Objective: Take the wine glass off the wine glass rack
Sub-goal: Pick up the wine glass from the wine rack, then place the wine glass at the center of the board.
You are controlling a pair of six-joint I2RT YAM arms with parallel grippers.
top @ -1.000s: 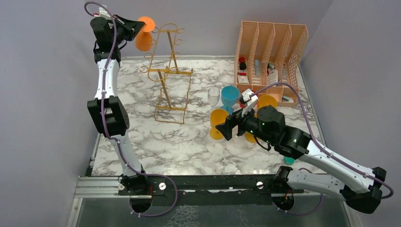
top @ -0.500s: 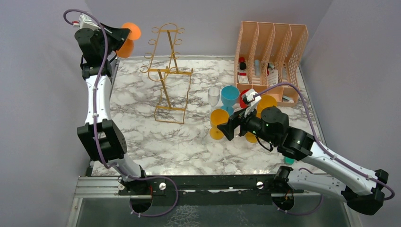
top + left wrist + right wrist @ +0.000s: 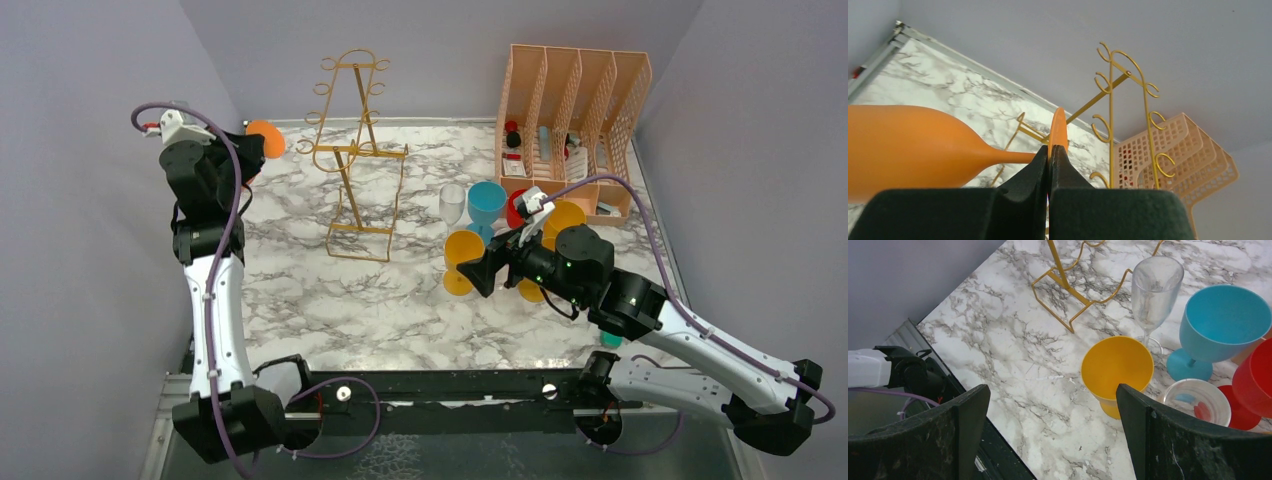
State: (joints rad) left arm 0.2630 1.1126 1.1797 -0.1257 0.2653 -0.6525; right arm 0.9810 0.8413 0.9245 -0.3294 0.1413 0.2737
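wine glass rack [image 3: 360, 153]: 1 | orange wine glass [image 3: 913, 145]: 1 | blue goblet [image 3: 1225, 322]: 1 | clear flute [image 3: 1155, 287]: 1 | file organiser [image 3: 575, 110]: 1

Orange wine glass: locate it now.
The orange wine glass is far left in the top view, clamped in the left gripper, left of the wine glass rack.

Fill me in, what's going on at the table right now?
The left gripper is shut on the foot of the orange wine glass, holding it up to the left of the gold wine glass rack and clear of its hooks. No glass hangs on the rack. The right gripper is open and holds nothing; it hovers by the yellow glass, one of a group of glasses standing in front of the peach file organiser.
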